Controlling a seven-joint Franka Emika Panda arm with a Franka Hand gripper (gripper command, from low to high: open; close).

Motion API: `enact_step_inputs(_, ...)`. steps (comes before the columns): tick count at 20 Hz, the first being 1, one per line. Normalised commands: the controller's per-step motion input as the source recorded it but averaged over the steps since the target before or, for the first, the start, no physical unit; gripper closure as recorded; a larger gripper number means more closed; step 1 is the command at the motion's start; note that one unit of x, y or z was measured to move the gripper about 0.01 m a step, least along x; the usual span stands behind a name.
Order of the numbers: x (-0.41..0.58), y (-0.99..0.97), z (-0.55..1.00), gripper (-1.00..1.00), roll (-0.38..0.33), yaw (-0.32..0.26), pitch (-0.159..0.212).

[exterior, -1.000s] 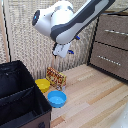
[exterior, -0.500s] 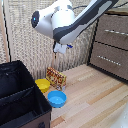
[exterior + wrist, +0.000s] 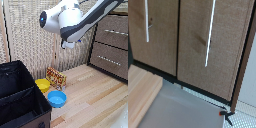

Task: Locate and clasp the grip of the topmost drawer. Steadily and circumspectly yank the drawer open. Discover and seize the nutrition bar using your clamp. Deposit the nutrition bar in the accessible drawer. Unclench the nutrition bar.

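Two drawer fronts are seen shut in the dresser at the right edge of the exterior view, the topmost drawer [image 3: 116, 32] uppermost with its slim silver handle [image 3: 115, 33] untouched, so the opening step is judged not yet begun. The white arm [image 3: 75, 20] is held high across the upper centre of the frame, bent downward, probably to be swung toward that handle. The clamp [image 3: 68, 45] is mostly hidden beneath it, so whether its fingers are spread cannot be told, while the nutrition bar [image 3: 56, 78] is propped near the wall at lower centre, just beside the yellow bowl [image 3: 42, 85] and blue bowl [image 3: 56, 98].
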Motion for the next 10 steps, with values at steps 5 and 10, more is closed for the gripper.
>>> enact_step_inputs(5,-0.001,-0.71,0.00,-1.00,-0.153,0.103,-0.023)
enact_step_inputs(10,-0.022,-0.68,-0.02,-1.00,-0.144,0.127,-0.019)
